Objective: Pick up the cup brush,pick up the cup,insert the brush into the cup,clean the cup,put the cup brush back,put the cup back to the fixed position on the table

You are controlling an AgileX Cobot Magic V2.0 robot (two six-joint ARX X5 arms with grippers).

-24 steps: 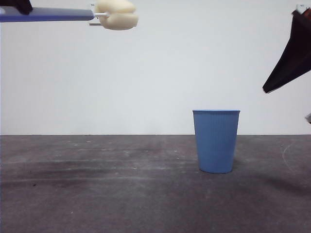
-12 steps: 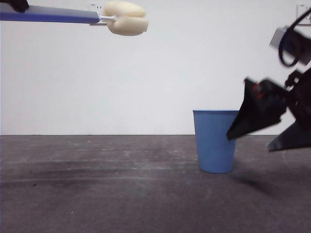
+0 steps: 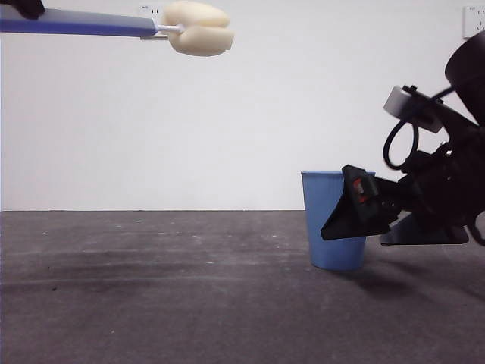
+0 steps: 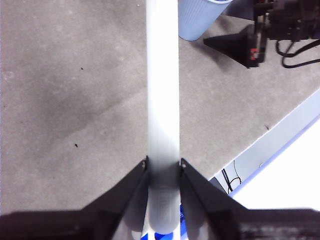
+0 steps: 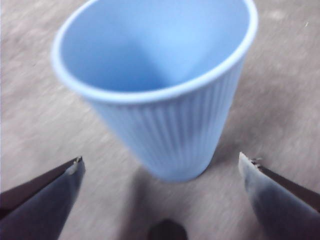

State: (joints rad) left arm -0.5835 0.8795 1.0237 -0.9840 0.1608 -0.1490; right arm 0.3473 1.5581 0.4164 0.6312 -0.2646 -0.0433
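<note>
While the left gripper (image 4: 162, 167) stays clamped on the cup brush (image 3: 151, 25) high at the left, the right gripper (image 5: 160, 172) has dropped from the upper right — jaws spread wide — beside the cup (image 3: 336, 220) standing on the table (image 3: 151, 288), suggesting the grasp comes next.

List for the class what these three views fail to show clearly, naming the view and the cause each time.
- Blue ribbed plastic cup: front view, its right side is covered by the right gripper.
- Same cup: left wrist view, cut off by the picture edge.
- Long blue-handled cup brush: front view, the handle's held end runs off the edge; left wrist view, the handle is blurred and the cream sponge head is out of frame.
- Left gripper: front view, only a dark tip shows.
</note>
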